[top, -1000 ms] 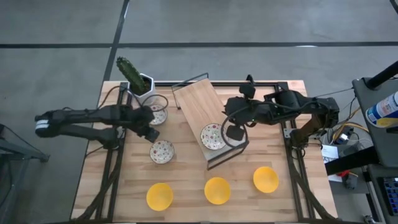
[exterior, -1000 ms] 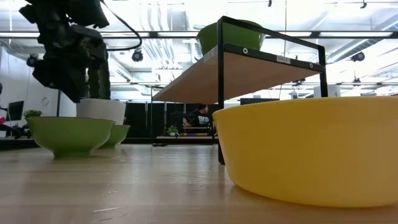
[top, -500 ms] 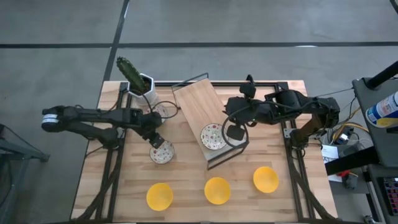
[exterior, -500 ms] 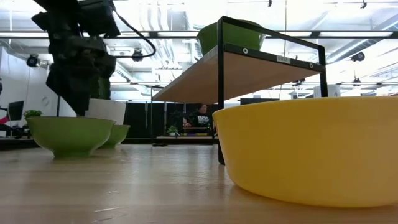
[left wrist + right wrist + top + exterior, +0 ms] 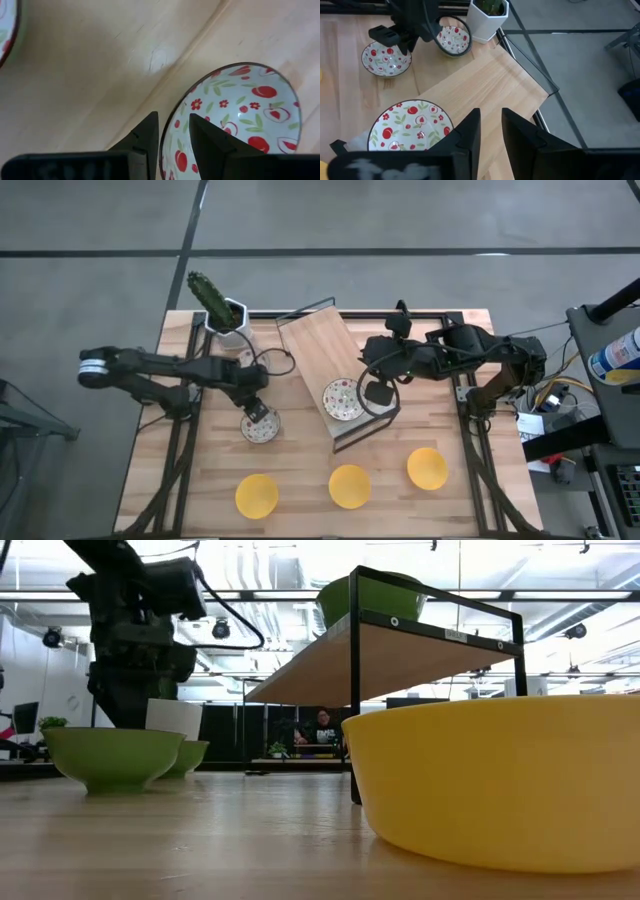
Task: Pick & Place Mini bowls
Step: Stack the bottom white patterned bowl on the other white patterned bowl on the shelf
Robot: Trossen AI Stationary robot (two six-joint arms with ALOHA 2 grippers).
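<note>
Mini bowls: the speckled bowl [image 5: 260, 424] in hand, left of the desk's [image 5: 300, 490] centre, judged rigid, glazed, slippery and breakable, best pinched across its thin rim, where the left tool [image 5: 173, 132] straddles the wall, fingers slightly apart and not yet clamped. All bowls seen are empty: a second speckled bowl [image 5: 453, 39] by the cactus pot [image 5: 228, 316] near the far-left corner, a third [image 5: 343, 399] on the wooden shelf [image 5: 315, 350], and three yellow bowls [image 5: 349, 486] along the near edge. Right tool [image 5: 490, 131] waits above the shelf, fingers narrowly apart, holding nothing.

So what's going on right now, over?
Left gripper straddling the rim of a speckled bowl, not closed. Right gripper open above the shelf bowl. Nothing in the way.
</note>
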